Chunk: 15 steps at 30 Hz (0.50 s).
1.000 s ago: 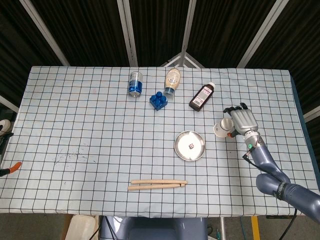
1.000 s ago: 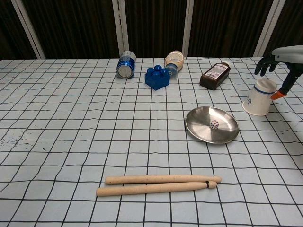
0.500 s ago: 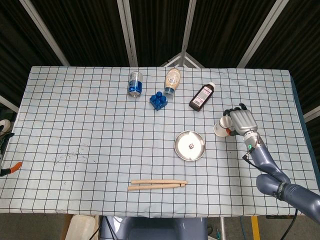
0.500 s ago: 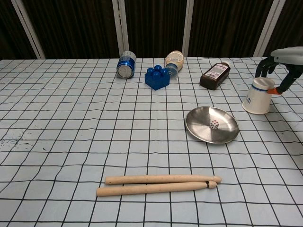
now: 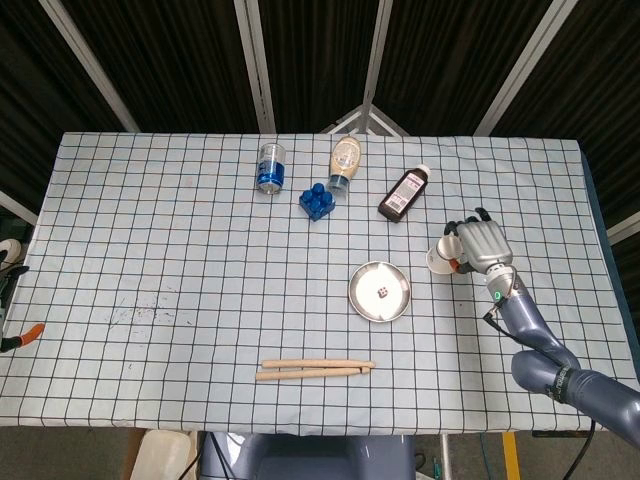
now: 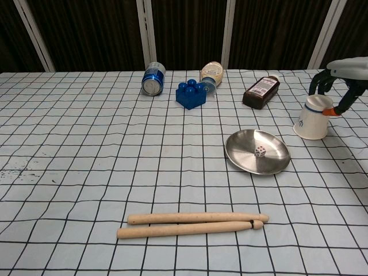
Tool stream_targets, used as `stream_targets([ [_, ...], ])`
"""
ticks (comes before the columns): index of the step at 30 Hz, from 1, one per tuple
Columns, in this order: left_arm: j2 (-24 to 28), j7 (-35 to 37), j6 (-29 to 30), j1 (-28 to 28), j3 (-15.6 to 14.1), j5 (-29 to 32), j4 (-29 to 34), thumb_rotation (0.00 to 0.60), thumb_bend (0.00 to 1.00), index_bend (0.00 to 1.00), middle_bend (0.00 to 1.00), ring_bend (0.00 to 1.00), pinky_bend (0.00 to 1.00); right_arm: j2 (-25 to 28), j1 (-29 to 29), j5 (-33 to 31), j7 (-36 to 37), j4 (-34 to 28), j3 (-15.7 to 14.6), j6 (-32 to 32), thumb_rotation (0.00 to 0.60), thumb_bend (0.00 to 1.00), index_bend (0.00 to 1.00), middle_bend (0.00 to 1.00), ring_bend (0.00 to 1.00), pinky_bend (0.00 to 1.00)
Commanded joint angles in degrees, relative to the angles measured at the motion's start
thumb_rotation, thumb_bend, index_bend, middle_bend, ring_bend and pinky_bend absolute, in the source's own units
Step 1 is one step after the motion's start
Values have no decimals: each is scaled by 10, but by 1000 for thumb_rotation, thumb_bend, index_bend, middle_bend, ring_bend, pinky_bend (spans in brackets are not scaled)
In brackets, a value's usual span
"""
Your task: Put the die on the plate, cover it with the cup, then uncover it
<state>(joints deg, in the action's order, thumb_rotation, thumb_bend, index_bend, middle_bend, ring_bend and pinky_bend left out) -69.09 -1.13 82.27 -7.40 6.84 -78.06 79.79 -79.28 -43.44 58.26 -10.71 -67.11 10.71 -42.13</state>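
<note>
I see the die point(image 6: 260, 151), small and white with dark pips, lying on the plate point(image 6: 241, 155), a little right of its middle. The plate is a round, shallow dish of shiny metal, flat on the worktop's right half, roughly midway between far and near edges. The cup point(image 6: 312, 120) is white paper with a blue band and a blue mark on its wall; it stands mouth down, slightly tilted, near the right edge, apart from the plate.
</note>
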Motion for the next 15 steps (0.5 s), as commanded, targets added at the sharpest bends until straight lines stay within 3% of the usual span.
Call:
stream_targets([
  [1,0,0,0,0,0,0,0,600,216,188,0,0,63,6,2,6,1,-11,3,-11,600,401,497,434,287,87],
  [8,2,7,0,0,0,-1,1,600,217,188,0,0,63,38,8,12,-2,-69,10,-33,600,421,497,443,291,86],
  [15,7,23,1,1,-1,-5,2,600,217,188,0,0,63,85,19,9,-46,-184,8,-74,600,421,497,443,291,86],
])
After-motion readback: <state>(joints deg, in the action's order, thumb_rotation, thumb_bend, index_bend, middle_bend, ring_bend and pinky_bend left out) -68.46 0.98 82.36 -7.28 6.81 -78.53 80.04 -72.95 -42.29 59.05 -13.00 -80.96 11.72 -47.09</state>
